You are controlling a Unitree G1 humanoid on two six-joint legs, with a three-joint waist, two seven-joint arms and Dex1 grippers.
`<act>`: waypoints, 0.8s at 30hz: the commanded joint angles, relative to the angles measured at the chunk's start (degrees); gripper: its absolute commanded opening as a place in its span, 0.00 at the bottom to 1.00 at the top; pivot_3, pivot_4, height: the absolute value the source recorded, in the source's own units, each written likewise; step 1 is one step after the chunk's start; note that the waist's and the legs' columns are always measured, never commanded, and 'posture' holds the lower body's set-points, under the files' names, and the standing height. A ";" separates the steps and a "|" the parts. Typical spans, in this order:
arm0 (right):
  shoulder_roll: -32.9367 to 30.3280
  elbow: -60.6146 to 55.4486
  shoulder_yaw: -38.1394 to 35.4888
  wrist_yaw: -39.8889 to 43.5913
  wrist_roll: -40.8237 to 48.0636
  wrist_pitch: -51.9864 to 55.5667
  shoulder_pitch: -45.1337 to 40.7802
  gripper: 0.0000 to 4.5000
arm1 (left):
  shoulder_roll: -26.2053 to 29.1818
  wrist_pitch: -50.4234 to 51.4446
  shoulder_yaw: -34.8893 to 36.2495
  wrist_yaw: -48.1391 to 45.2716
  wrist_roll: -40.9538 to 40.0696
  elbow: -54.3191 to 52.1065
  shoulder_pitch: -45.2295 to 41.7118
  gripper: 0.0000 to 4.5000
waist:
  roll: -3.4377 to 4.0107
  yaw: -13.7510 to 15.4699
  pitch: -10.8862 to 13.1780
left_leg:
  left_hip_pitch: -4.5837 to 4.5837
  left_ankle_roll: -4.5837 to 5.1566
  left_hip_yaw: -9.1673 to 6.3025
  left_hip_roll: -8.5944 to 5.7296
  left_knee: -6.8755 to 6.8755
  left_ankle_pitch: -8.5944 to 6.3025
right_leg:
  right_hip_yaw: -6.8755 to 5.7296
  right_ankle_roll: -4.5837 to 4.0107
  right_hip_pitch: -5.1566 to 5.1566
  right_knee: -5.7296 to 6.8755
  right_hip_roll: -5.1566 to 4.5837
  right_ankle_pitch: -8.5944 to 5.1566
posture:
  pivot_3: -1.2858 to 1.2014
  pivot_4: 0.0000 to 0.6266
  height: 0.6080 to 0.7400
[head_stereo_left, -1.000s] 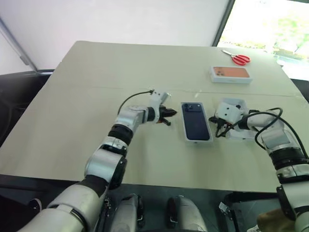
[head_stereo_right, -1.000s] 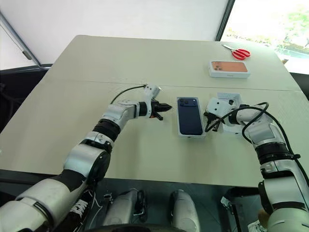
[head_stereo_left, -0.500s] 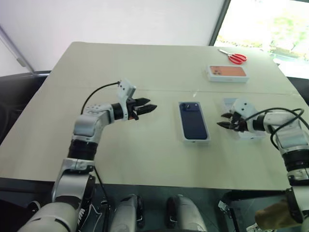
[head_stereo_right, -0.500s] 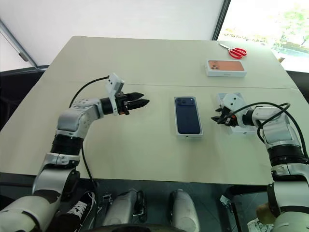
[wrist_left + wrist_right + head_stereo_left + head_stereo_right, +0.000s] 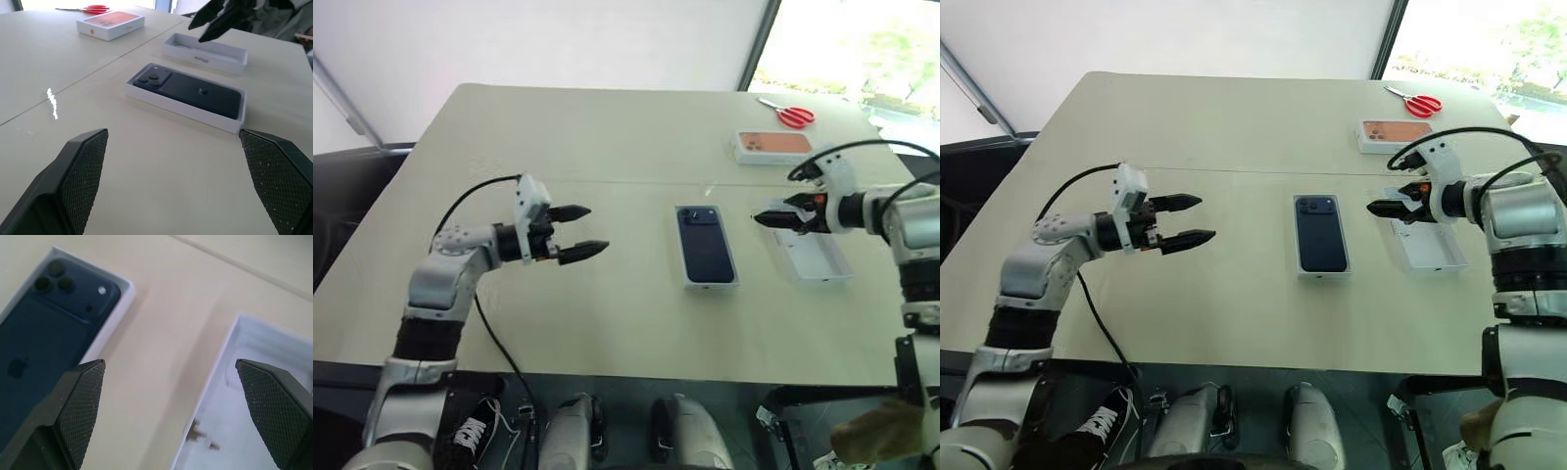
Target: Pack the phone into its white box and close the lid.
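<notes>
Left gripper (image 5: 579, 231) spread, empty, left of centre; right gripper (image 5: 766, 217) likewise spread. Phone (image 5: 706, 244) laid in white box (image 5: 710, 285), long axis vertical in frame, cameras uppermost.

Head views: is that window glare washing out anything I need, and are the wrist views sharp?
Left eye view: window blown out at the far right corner; scissors and the pink-orange printed box stay readable. Left wrist view: phone and the open white box sharp. Right wrist view: phone sharp, fingers large and sharp-edged.

Bright window (image 5: 847, 44) daylight (overexposed), otherwise sharp.
</notes>
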 commanded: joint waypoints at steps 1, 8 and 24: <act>-1.48 -3.32 1.02 -0.30 1.00 6.05 0.26 0.99 | 1.10 -5.15 1.40 -2.15 -1.33 -3.05 1.48 1.00 | 0.03 0.00 0.00 | -0.01 -0.02 0.01 -0.01 0.00 -0.02 | 0.00 0.00 0.00 0.00 -0.01 0.00 | 0.52 0.24 1.00; -0.43 -3.03 2.56 -7.14 -1.34 8.01 2.30 0.99 | 1.22 -10.22 0.35 -1.50 -0.53 -6.74 6.29 1.00 | 0.16 -0.04 0.02 | -0.10 -0.02 0.01 -0.01 0.01 -0.03 | 0.00 0.00 -0.09 0.00 0.00 0.01 | 0.52 0.24 1.00; 0.90 0.11 5.14 -10.16 -1.60 6.93 0.63 0.65 | -1.41 -9.82 -1.97 4.77 0.00 -8.41 6.51 1.00 | 0.19 0.08 0.02 | -0.24 0.20 0.02 -0.01 0.10 0.06 | -0.04 0.20 -0.15 0.02 0.08 0.12 | 0.52 0.24 1.00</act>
